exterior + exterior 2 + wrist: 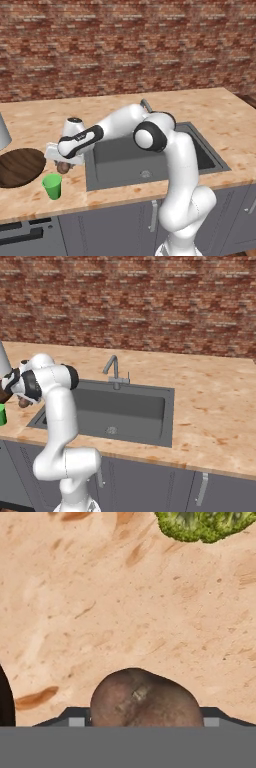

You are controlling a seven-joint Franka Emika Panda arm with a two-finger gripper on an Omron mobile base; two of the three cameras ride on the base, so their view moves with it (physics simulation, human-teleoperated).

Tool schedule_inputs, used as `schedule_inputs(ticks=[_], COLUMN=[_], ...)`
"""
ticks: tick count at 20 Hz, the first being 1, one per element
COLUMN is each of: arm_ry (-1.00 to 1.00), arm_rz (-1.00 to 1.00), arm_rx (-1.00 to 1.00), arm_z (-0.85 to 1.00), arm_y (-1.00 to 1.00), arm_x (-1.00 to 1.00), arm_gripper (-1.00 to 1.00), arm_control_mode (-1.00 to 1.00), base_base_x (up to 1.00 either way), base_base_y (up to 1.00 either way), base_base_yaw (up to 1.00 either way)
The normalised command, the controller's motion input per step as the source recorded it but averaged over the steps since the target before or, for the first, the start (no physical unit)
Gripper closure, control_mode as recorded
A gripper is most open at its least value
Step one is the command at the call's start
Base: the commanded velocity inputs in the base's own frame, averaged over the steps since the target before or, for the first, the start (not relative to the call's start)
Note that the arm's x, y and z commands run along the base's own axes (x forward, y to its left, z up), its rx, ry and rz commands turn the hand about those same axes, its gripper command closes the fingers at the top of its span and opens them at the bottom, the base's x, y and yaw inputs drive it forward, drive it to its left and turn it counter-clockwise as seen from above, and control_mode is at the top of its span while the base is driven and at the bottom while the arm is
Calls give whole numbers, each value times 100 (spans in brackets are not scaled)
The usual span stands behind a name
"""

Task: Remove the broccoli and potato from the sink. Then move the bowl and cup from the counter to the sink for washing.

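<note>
Jaws [63,165] are seen spread wide around the potato [145,698] over the bench [100,602], between the bowl [20,167] and the sink [125,165], broccoli [205,524] lying nearby

We note a glossy white arm [175,165] of rounded, tubular segments with dark joint caps, lower right of the left base view.

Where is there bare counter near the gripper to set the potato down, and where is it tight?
Bare counter lies ahead of the potato, short of the broccoli. In the left base view it is crowded at the gripper: bowl beside it, cup in front, sink edge on the other side. Right of the sink is wide open.
</note>
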Motion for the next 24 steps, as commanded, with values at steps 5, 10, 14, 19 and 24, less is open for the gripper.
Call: schedule_inputs(ticks=[5, 10, 14, 19, 24], arm_ry=[3, 0, 0, 3, 0], arm_rz=[-4, -1, -2, -1, -3], arm_rx=[-2, -1, 0, 0, 0], arm_z=[-16, -1, 2, 6, 11], arm_y=[0, -3, 0, -7, -16], arm_x=[0, 0, 0, -2, -2], arm_gripper=[-100, -100, -100, -100, -100], arm_control_mode=[-100, -100, -100, -100, -100], base_base_x=[0, 0, 0, 0, 0], base_base_y=[0, 0, 0, 0, 0], base_base_yaw=[0, 0, 0, 0, 0])
